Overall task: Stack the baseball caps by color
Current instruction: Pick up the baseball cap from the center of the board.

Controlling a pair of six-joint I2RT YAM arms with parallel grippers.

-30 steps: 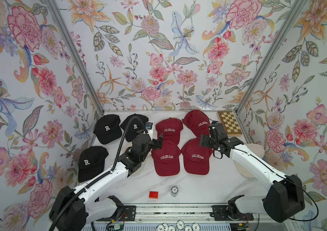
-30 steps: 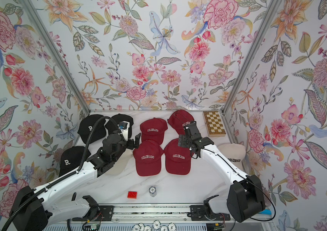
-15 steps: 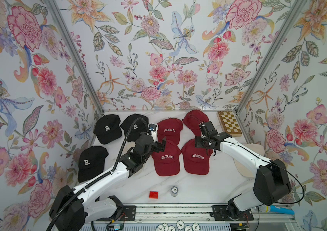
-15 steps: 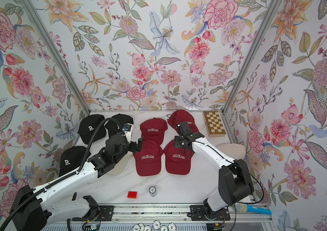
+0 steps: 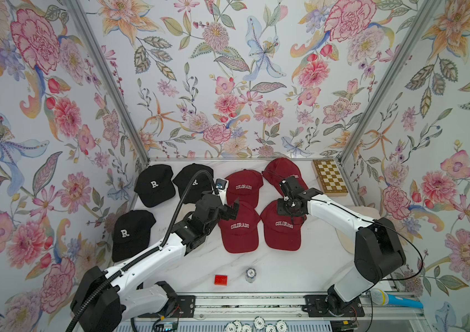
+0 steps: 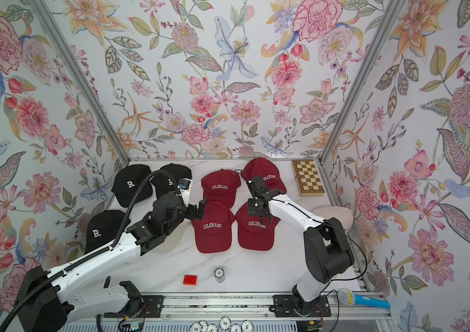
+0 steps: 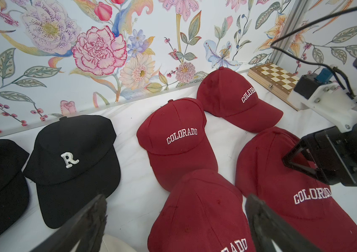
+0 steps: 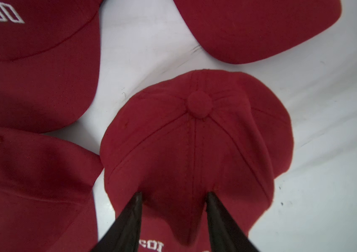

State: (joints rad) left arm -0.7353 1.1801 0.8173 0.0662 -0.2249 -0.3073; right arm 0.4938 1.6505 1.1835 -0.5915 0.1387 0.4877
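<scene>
Four dark red "COLORADO" baseball caps lie mid-table and three black "R" caps [image 5: 154, 185] on the left. My right gripper [image 8: 173, 196] points down onto the front right red cap [image 5: 282, 230]. Its fingertips [image 8: 138, 197] dig into the crown, with a fold of fabric bunched between them. My left gripper [image 7: 176, 209] stands open high above the front left red cap [image 5: 239, 230], near the back of its crown. One cream cap [image 6: 340, 214] lies behind my right arm. Another cream cap [image 6: 173, 243] is mostly hidden under my left arm.
A wooden chessboard [image 5: 330, 178] lies in the back right corner. A small red brick [image 5: 220, 279] and a stack of poker chips [image 5: 250, 273] sit near the front edge. A blue microphone [image 5: 391, 299] rests on the front rail at right.
My right gripper has come forward from the back right red cap onto the front right cap's crown, and its jaws have narrowed on the fabric. My left gripper edged right, still open.
</scene>
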